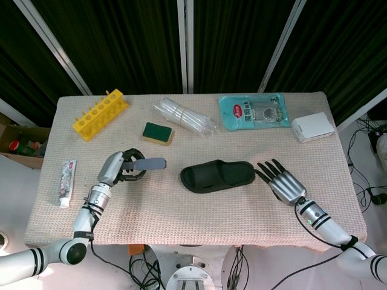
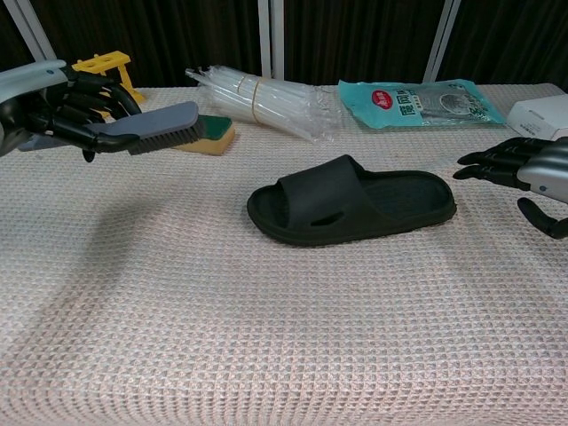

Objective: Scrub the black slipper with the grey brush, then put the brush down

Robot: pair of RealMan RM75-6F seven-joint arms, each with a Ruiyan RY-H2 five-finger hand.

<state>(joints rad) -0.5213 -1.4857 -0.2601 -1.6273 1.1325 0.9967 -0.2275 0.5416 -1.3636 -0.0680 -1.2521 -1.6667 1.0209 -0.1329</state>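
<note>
Two hands show around the black slipper (image 1: 218, 175), which lies mid-table on its sole. My left hand (image 1: 116, 168) grips the grey brush (image 1: 147, 164) by its handle, lifted left of the slipper. My right hand (image 1: 282, 182) hovers just right of the slipper, fingers spread, holding nothing.

both hands had silver-grey metallic backs and black fingers; the left hand (image 1: 117, 167) and right hand (image 1: 282, 183) each joined a slim silver forearm banded with black rings. white, black-ringed arm segments followed below.
</note>
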